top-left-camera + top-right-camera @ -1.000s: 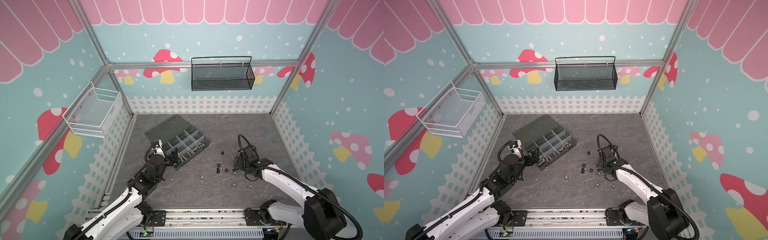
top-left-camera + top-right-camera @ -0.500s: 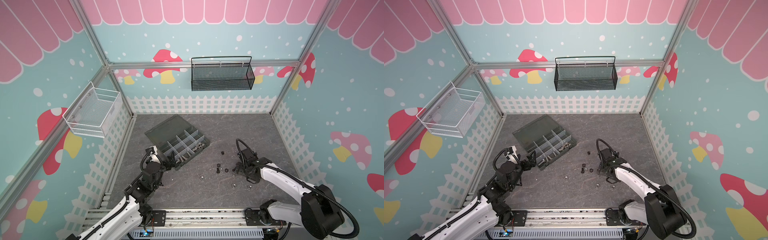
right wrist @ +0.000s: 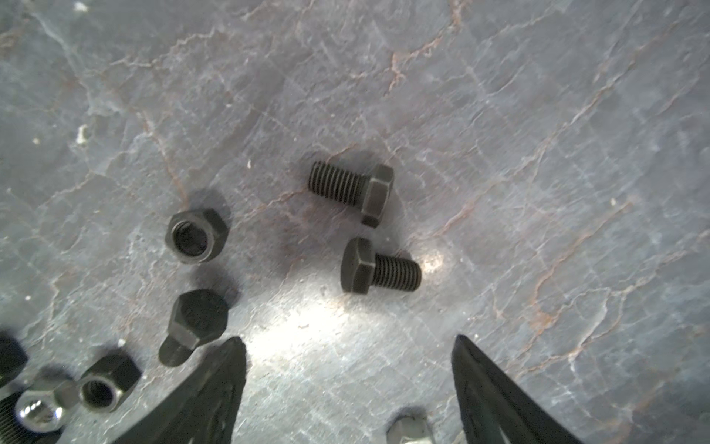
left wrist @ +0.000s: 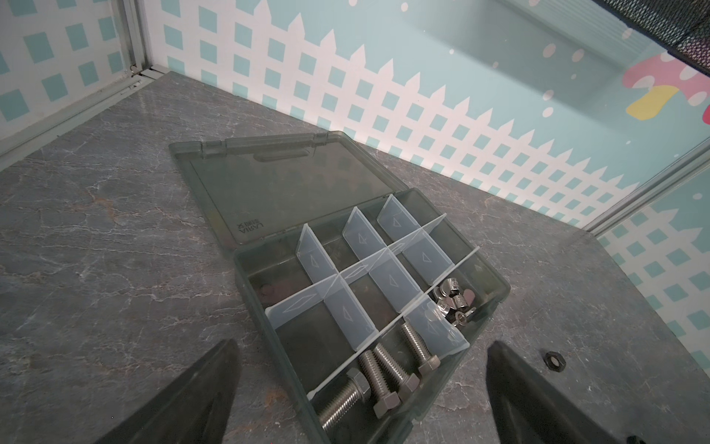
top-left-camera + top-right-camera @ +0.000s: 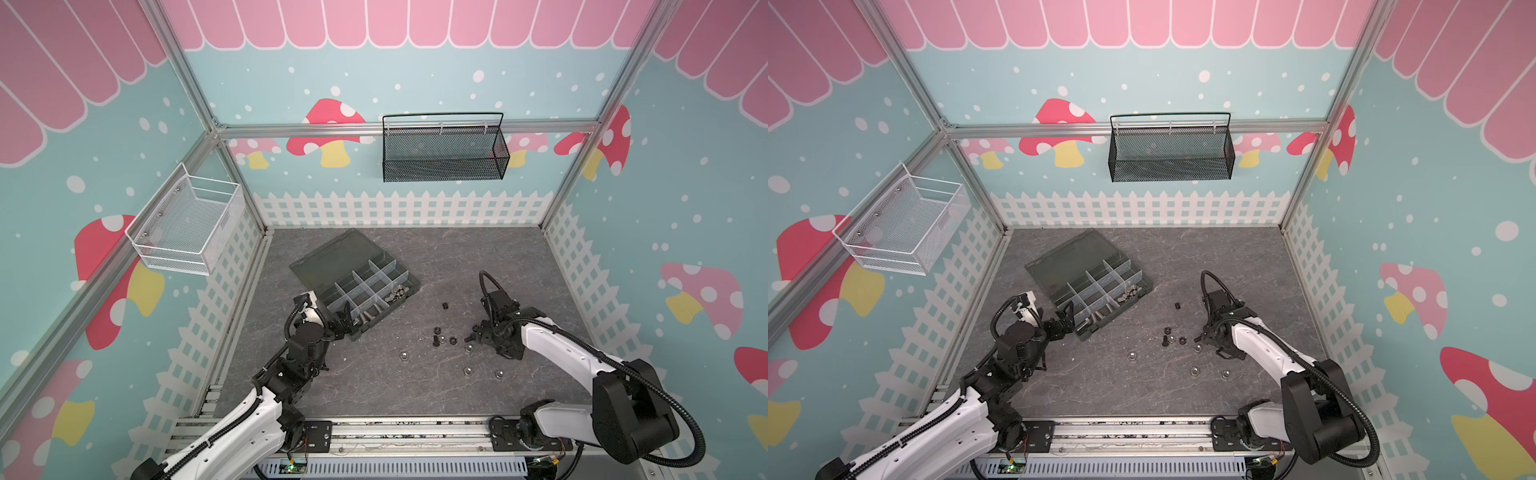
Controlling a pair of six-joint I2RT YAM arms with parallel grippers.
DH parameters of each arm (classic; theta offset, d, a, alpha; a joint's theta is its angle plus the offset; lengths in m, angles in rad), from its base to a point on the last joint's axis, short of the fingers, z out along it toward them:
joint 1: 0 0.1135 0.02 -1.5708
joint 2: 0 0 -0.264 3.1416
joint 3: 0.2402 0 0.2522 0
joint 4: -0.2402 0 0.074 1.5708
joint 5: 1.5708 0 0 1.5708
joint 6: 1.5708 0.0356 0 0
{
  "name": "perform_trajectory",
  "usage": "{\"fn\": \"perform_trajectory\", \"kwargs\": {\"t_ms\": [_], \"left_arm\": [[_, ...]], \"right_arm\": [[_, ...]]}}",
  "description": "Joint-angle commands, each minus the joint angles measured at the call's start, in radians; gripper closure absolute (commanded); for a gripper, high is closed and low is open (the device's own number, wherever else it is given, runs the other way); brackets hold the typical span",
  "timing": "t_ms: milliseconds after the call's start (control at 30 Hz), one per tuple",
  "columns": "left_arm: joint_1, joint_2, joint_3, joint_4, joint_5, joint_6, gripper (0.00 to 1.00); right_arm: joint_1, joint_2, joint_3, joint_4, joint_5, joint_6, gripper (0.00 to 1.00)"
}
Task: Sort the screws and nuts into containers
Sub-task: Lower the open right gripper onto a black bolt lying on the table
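The dark grey organiser box (image 5: 409, 286) (image 5: 1144, 291) lies open at the floor's middle left. Its containers (image 4: 326, 330) hold several silver screws (image 4: 380, 378) in the near corner and silver winged nuts (image 4: 453, 303) beside them. My left gripper (image 5: 343, 322) (image 4: 363, 344) is open, just off that corner. Loose black screws (image 3: 351, 190) (image 3: 378, 267), black nuts (image 3: 196, 236) and silver nuts (image 5: 402, 356) lie on the floor at the right. My right gripper (image 5: 473, 332) (image 3: 348, 339) hangs open low over them. A silver nut (image 3: 409, 432) lies between its fingers, behind the tips.
The box's flat lid (image 5: 328, 259) lies open toward the back. One black nut (image 4: 553, 361) sits on the floor beside the box. A white wire basket (image 5: 187, 224) hangs on the left wall and a black mesh basket (image 5: 444, 153) on the back wall.
The left arm has drawn back a little from the box toward the front. The right gripper has stayed low over the loose pieces, shifting only slightly.
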Motion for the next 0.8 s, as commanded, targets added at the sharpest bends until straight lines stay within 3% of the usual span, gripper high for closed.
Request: {"fn": "perform_trajectory", "kwargs": {"t_ms": [0,533,767], "left_arm": [[0.007,0.017,0.001,0.036,-0.004,-0.021,0.0],[0.008,0.035,0.015,0.028,0.005,-0.028,0.0],[0.01,0.038,0.018,0.017,-0.001,-0.032,0.0]], "right_arm": [[-0.033,0.048,0.021,-0.01,0.011,-0.044,0.16],[-0.11,0.18,0.07,0.135,-0.042,-0.207,0.18],[-0.115,0.155,0.04,0.153,-0.157,-0.22,0.19]]}}
